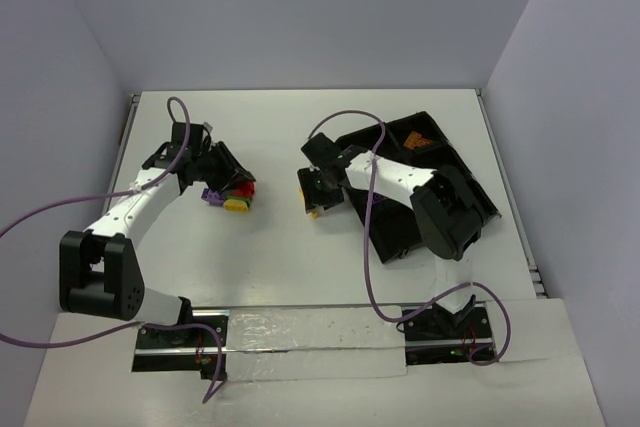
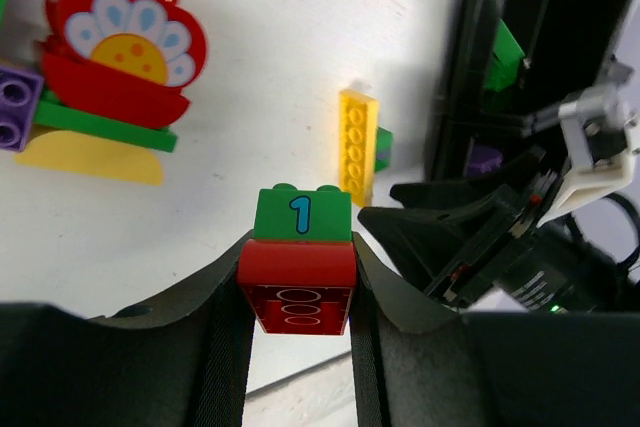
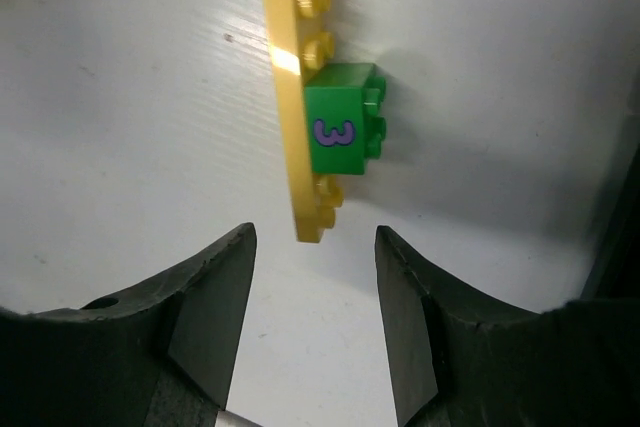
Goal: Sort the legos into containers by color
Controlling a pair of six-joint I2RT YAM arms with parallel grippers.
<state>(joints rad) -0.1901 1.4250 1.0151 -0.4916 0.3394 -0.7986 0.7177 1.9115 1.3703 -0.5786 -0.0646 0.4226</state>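
My left gripper (image 2: 301, 243) is shut on a red brick (image 2: 297, 282) with a green "1" brick (image 2: 301, 214) stuck on top, held above the table. In the top view it (image 1: 222, 175) is over a brick cluster (image 1: 232, 198): a red flower piece (image 2: 125, 47), a green plate (image 2: 100, 125), a yellow piece (image 2: 90, 155) and a purple brick (image 2: 15, 105). My right gripper (image 3: 315, 247) is open just short of a yellow plate (image 3: 298, 107) on edge with a green "3" brick (image 3: 342, 125) attached. The black tray (image 1: 462, 179) lies right of it.
The tray (image 2: 470, 67) holds a green brick (image 2: 505, 52), a purple brick (image 2: 485, 159) and an orange piece (image 1: 418, 139). The right gripper (image 1: 318, 195) stands between the tray and the yellow plate (image 1: 313, 212). Walls enclose the table on three sides.
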